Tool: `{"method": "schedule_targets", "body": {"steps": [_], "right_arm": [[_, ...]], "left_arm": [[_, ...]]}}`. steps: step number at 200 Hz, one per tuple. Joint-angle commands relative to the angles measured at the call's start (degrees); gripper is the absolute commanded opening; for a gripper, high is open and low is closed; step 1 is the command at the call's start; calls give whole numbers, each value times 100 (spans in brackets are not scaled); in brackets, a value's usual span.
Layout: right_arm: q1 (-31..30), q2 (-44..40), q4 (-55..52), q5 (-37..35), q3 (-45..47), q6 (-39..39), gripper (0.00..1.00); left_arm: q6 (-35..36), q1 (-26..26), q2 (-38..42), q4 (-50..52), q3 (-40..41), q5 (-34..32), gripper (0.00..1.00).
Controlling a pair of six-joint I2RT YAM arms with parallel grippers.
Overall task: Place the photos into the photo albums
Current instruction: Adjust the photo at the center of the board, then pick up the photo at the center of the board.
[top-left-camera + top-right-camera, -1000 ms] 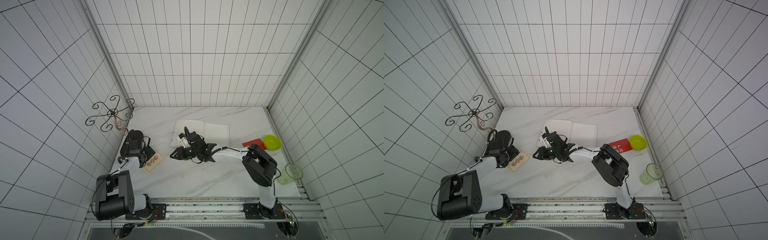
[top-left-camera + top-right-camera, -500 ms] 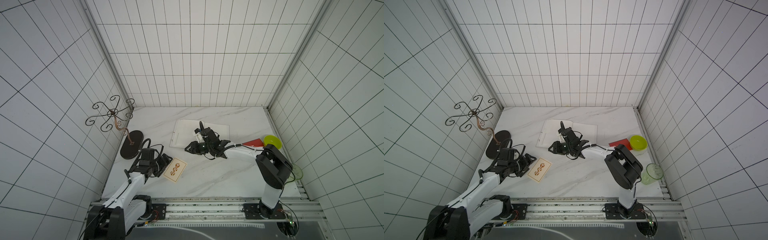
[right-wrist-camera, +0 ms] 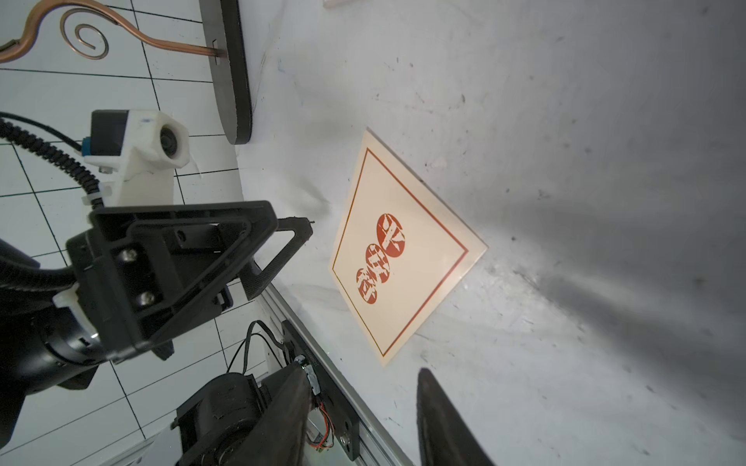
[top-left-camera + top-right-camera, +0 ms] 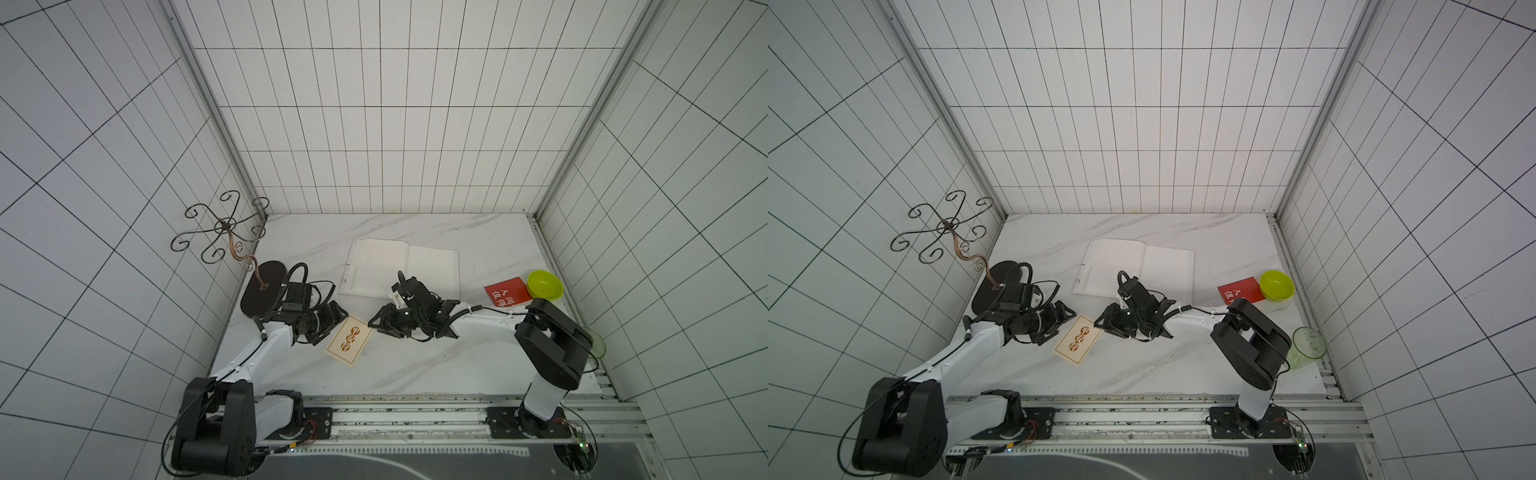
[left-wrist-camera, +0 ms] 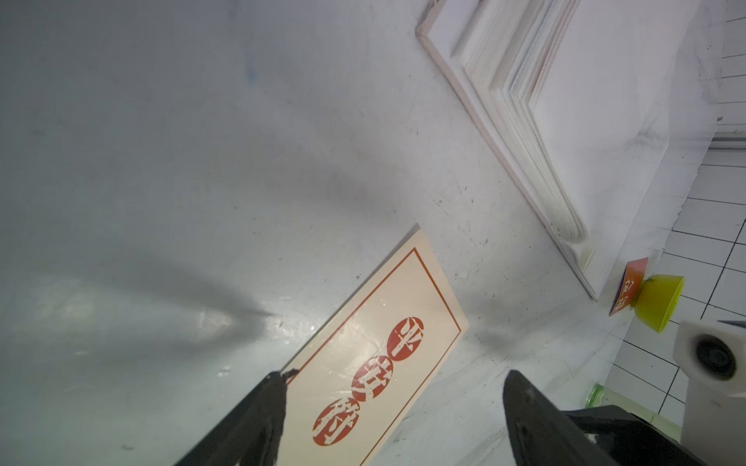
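Where it lies flat, cream photo [image 4: 349, 345], red border, three red seals

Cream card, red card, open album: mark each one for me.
cream card [image 4: 350, 345], in a top view, on its printed middle.
red card [image 4: 504, 293], in a top view, on its lettered face.
open album [image 4: 434, 268], in a top view, on the bare page nearer the red card.

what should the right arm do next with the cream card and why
Probably ease the right gripper forward around the nearest corner of the flat cream card with three red circles: its jaws stand open just short of it, and the wide-open left gripper beside it holds nothing.
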State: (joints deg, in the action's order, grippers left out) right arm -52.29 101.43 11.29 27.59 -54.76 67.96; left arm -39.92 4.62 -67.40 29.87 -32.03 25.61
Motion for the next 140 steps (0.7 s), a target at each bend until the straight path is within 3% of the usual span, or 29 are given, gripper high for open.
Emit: {"method": "schedule_targets", "body": {"steps": [1,36,140], "right_arm": [[-218,153,110,-400,82,605,45],[-422,341,-314,-1135,-121,840,47],[-677,1030,-152,-1161,-353,1272,47]], "left_arm": [[218,-1,-155,400,-97,82,84],[627,7,-503,838,-374,216,84],[119,117,-213,887,156,28,85]]}}
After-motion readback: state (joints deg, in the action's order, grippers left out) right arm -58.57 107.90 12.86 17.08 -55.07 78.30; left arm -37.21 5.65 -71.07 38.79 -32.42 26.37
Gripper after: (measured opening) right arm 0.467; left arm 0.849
